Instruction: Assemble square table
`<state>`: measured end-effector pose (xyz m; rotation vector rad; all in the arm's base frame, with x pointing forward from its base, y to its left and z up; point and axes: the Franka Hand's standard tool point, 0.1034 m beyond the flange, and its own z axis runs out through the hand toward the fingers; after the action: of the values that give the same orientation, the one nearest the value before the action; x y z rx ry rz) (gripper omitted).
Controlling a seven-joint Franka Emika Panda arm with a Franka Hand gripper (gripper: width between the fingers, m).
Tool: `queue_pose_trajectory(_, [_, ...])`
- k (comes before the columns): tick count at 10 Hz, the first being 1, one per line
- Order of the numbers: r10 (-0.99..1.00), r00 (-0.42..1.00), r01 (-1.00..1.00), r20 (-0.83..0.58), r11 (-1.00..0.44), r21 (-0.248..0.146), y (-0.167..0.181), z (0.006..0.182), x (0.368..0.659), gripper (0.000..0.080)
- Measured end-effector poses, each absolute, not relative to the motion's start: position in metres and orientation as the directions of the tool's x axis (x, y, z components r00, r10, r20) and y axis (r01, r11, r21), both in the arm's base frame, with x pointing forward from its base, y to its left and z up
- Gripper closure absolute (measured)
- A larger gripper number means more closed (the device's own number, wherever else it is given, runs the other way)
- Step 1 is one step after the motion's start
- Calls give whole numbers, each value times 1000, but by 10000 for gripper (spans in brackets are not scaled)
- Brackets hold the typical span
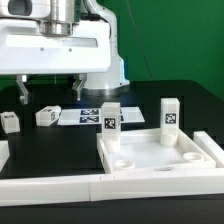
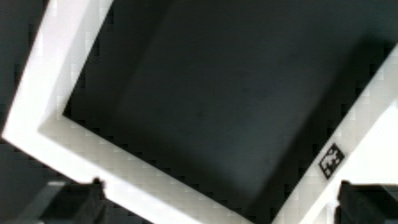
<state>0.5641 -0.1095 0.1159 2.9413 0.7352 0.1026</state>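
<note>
The square table's white tray-like top (image 1: 160, 152) lies at the exterior view's right, with two tagged legs (image 1: 111, 117) (image 1: 170, 113) standing upright at its far corners. Two more leg blocks (image 1: 47, 116) (image 1: 9, 122) lie loose on the black table at the left. My gripper (image 1: 50, 92) hangs open above the left rear of the table, apart from every part, nothing between its fingers. In the wrist view my gripper (image 2: 217, 208) shows only its dark fingertips (image 2: 71, 198), over a blurred white frame (image 2: 54, 110) around a dark area, with a small tag (image 2: 333, 160) at its edge.
The marker board (image 1: 88, 115) lies flat to the right of the loose legs. Long white border bars (image 1: 50, 186) run along the front edge and up the right side (image 1: 208, 146), and the tray-like top sits against them. A green wall stands behind.
</note>
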Motion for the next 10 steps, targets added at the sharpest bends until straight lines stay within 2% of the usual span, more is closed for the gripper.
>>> queue_pose_trajectory(2, [355,933,348,57,-932,103,-110,113,560,151])
queue_pose_trajectory(3, [229,973,226,35,-972,62,-118,103,537,151])
queue_pose_trajectory(4, [128,992,128,-15,-991,32,-126,106,537,151])
queue_pose_trajectory(5, [42,998,41,39,-999,29,-156,111,542,151])
queue_pose_trajectory(6, [-95,995,-95,15,-995,4,-169,100,509,151])
queue_pose_trajectory(7, [-176,984,-176,-11,-984,-7,-174,97,499,151])
queue_pose_trajectory(10, [-300,954,-300,-3,-954,-8,-169,98,505,151])
